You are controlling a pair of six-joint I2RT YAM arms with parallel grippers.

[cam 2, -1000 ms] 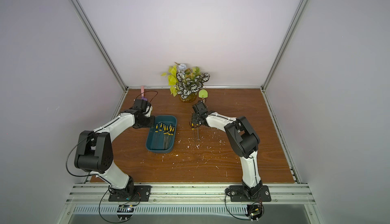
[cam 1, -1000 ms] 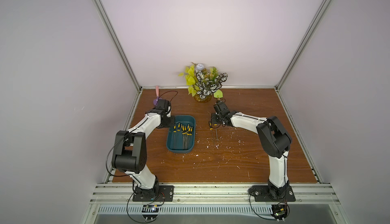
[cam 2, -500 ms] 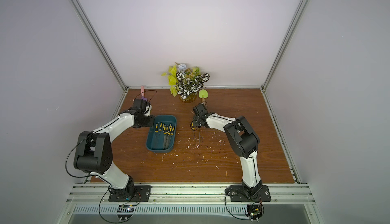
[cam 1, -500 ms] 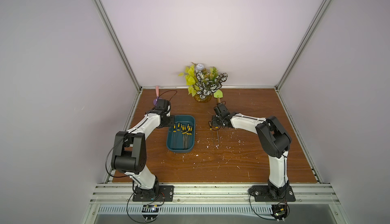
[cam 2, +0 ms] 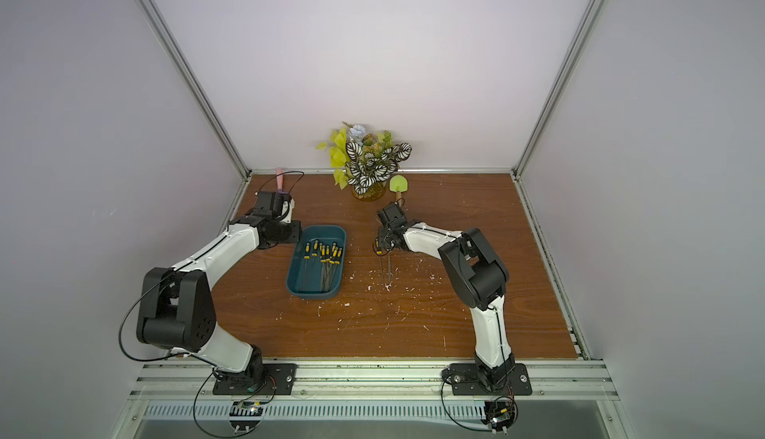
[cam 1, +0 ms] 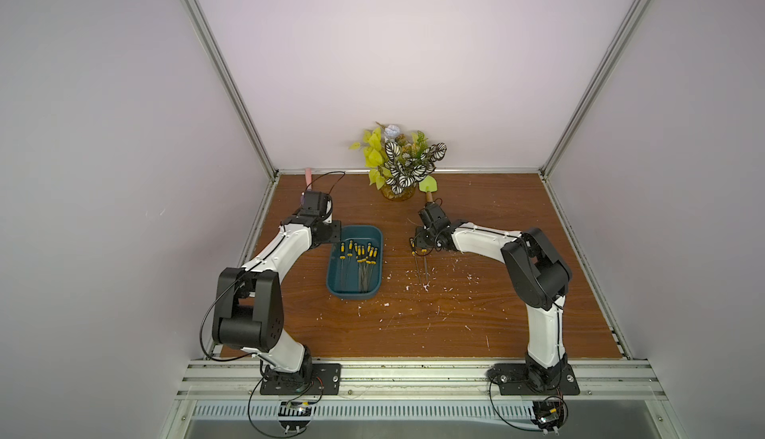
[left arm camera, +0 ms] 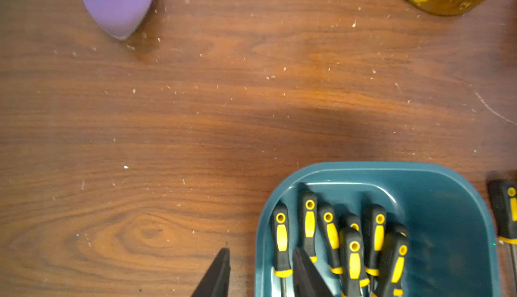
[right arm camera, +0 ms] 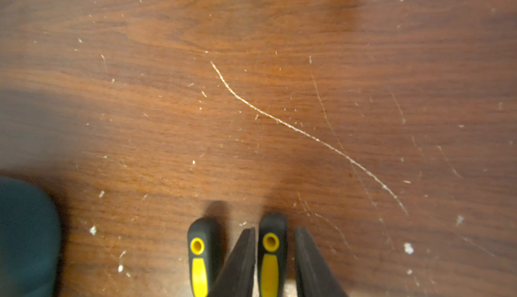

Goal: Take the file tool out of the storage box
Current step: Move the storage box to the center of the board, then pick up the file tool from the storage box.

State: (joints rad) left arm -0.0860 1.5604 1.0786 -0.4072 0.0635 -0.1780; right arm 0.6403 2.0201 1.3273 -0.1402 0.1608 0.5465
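Teal box (cam 1: 352, 296) holds most files (cam 1: 358, 251). Two out on table (cam 1: 455, 312); right gripper (right arm camera: 274, 229) slack astride one file (right arm camera: 270, 253), left gripper (left arm camera: 261, 250) parted over box wall. Grasp step, likely; next: close on the file.

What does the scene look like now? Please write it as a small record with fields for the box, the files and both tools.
box: dark teal plastic storage box, on the brown wooden table
files inside: several thin metal files with black and yellow handles
files outside: two on the table, one loose file beside the right tool
left tool: open, astride the box's rim
right tool: open, jaws flanking the second file at its handle
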